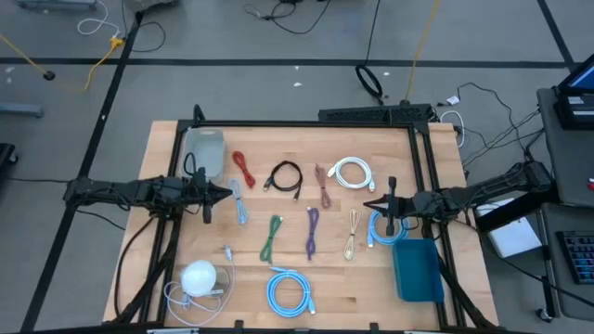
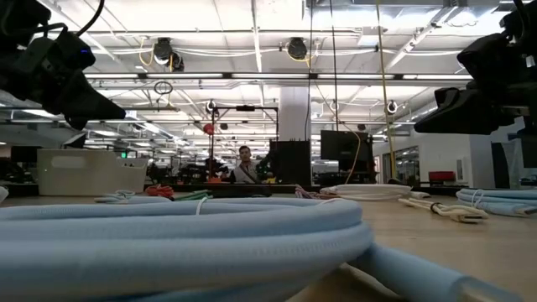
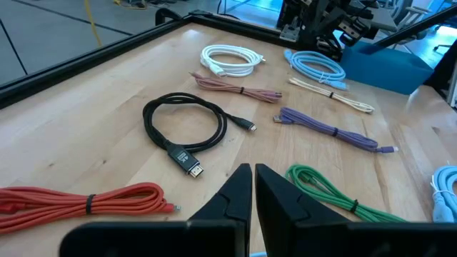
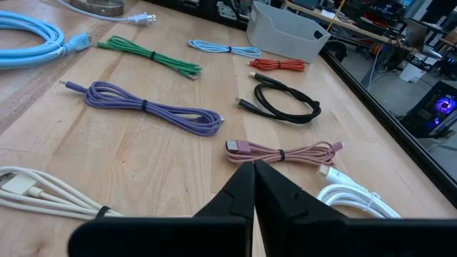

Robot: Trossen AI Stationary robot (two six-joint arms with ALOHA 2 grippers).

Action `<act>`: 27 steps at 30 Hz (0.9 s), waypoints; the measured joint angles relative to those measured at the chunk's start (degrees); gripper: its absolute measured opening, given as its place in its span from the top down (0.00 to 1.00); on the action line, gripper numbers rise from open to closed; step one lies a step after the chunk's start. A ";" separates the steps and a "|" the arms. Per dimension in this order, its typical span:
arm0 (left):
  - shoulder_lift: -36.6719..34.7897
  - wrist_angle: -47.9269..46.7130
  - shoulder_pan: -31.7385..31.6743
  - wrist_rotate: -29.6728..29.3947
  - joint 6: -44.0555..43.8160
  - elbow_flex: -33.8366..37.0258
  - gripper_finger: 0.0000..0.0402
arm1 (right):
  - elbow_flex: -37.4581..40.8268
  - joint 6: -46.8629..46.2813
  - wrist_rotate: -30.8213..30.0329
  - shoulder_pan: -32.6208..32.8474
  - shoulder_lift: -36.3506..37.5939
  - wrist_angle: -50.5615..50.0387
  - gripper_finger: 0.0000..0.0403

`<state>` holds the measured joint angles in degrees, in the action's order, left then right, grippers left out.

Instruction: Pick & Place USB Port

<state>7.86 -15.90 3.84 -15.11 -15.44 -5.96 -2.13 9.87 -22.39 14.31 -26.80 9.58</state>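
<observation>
Two slim, matte-black jointed arms, each end effector (image 3: 251, 196) tipped with wedge-shaped fingers.

Blue cable (image 2: 168, 243) blurred; red cable (image 3: 78, 200) cut off

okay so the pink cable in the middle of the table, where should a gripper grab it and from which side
Grip the pink cable at its tied middle, coming straight down from above. It lies flat on the wood as a long, narrow bundle, cinched by a dark tie there, so fingers set across its width would catch all strands together. The right gripper is nearest, shut and pointed at it.
</observation>
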 joint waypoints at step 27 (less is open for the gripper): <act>0.00 42.02 0.00 1.55 8.87 0.01 0.95 | -0.02 0.12 0.00 -0.01 -0.01 0.01 1.00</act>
<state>7.86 26.12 3.84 -13.56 -6.58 -5.96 -2.15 9.98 -22.39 14.30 -26.81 9.59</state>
